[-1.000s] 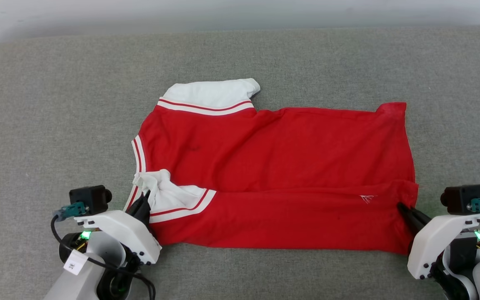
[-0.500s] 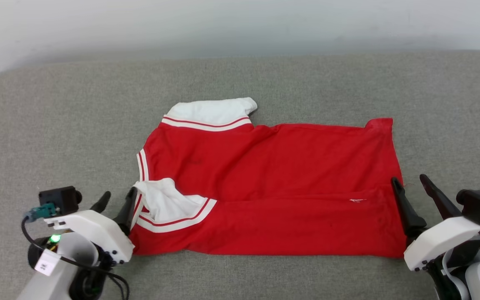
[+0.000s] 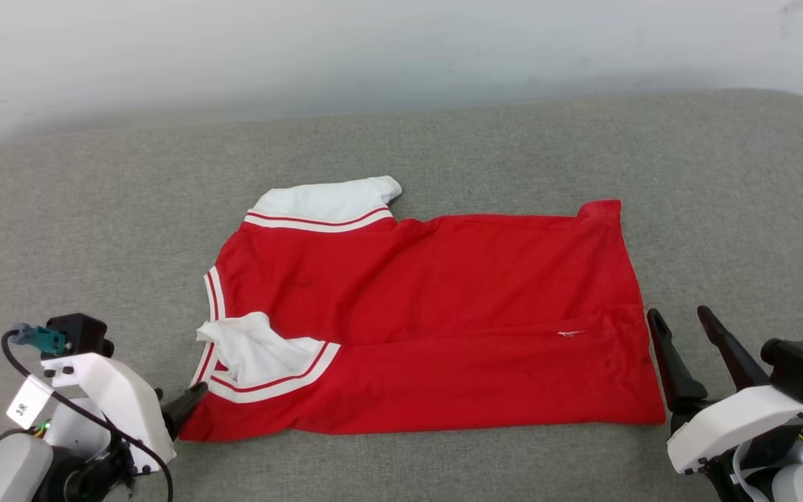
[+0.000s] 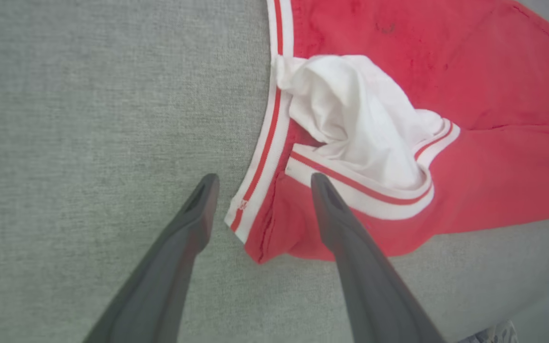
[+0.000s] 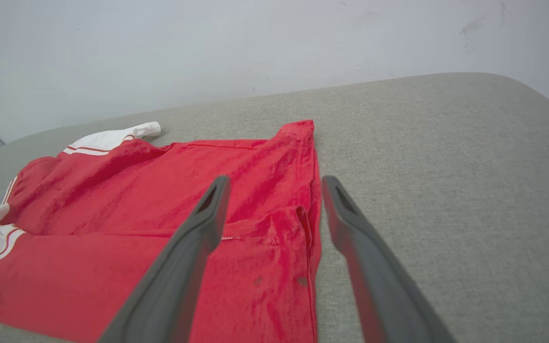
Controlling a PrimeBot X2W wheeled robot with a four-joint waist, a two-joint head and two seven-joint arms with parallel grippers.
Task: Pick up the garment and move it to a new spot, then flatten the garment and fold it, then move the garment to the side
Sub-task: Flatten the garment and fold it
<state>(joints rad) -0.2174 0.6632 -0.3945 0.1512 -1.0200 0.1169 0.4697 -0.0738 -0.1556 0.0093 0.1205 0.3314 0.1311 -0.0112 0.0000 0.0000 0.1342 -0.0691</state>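
Garment [image 3: 443, 307] between spread left claw [image 4: 260, 183], right claw [image 3: 678, 314]

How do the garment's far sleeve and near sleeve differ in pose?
Pose: the far sleeve lies spread fairly flat; the near sleeve is bunched and crumpled.
Placement: the far sleeve sticks out past the red of the garment onto the grey surface; the near sleeve is folded in on top of the red.
Shared: both are white with red-and-white striped trim.
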